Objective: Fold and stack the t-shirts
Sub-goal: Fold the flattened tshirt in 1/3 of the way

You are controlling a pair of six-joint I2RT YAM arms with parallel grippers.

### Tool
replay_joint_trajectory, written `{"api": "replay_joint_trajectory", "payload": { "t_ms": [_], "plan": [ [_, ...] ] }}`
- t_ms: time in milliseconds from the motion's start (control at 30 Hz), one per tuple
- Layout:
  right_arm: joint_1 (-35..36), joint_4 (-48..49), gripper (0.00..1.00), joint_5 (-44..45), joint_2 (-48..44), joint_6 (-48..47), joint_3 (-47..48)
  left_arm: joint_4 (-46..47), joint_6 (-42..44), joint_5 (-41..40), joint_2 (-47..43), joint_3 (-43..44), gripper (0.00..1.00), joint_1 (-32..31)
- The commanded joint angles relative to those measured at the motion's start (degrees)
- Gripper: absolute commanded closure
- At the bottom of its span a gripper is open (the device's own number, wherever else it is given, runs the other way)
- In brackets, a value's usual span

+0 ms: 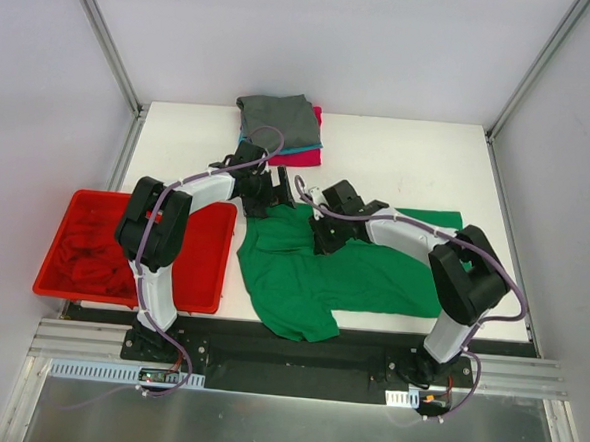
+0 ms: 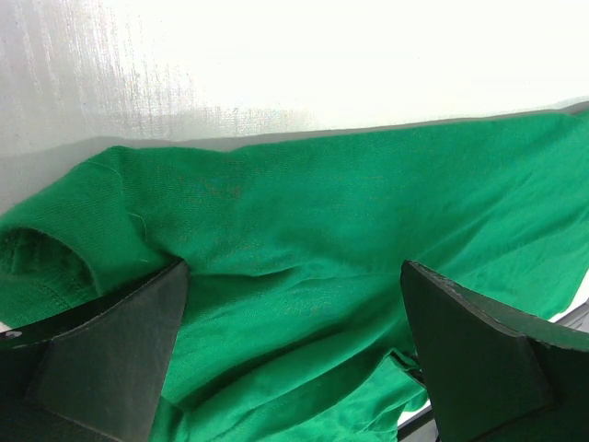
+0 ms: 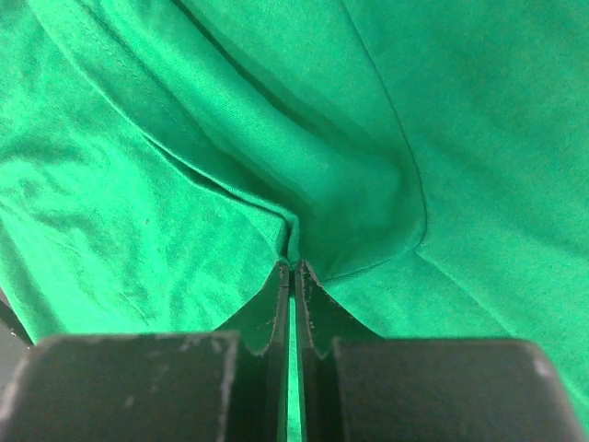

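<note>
The bright green t-shirt (image 1: 342, 269) lies rumpled across the table's near half. My right gripper (image 1: 320, 241) is shut on a fold of the green t-shirt (image 3: 368, 138), the cloth pinched between its closed fingers (image 3: 276, 304). My left gripper (image 1: 259, 201) is open over the shirt's upper left edge; green cloth (image 2: 304, 239) lies between and under its spread fingers (image 2: 120, 350). A folded stack with a grey tee (image 1: 279, 120) on top of teal and magenta ones (image 1: 309, 158) sits at the table's far edge. Red cloth (image 1: 91, 254) lies in the bin.
A red plastic bin (image 1: 207, 266) sits on the left, beside the left arm. The white table top (image 1: 408, 168) has a metal frame post at each far corner. A black rail runs along the near edge.
</note>
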Motion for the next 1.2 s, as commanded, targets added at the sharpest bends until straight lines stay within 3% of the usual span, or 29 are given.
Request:
{"api": "replay_joint_trajectory", "payload": {
  "t_ms": [0,333,600,800,933,1033,1067,1167],
  "plan": [
    [0.97,-0.19,0.99,1.95,-3.78,1.94,-2.15,-0.98,2.04,-2.04,-2.51,-0.87,0.01,-0.39],
    [1.76,-2.29,0.92,7.84,-7.56,2.12,-6.2,-0.9,2.21,-2.13,-2.86,-1.3,0.01,-0.48],
    [3.96,-3.17,0.85,6.6,-13.8,3.26,-9.1,-0.98,2.21,-1.78,-2.68,-1.22,0.01,-0.48],
    [4.22,-6.42,0.84,14.07,-18.81,2.21,-10.86,-0.89,2.3,-1.43,-2.86,-1.39,0.01,-0.48],
    [4.22,-8.71,0.72,17.5,-20.05,1.59,-10.51,-0.98,2.13,-1.16,-2.86,-1.48,0.01,-0.48],
    [4.22,-7.75,0.51,16.02,-20.66,0.54,-10.69,-0.89,2.21,-1.17,-2.68,-1.48,0.01,-0.48],
    [4.31,-6.79,0.46,12.01,-20.84,-0.16,-10.69,-0.89,2.21,-0.99,-2.6,-1.48,0.01,-0.48],
    [5.71,-0.13,0.43,4.18,-21.02,-3.23,-11.56,-0.89,2.13,-0.73,-2.51,-1.31,0.01,-0.48]
  ]
}}
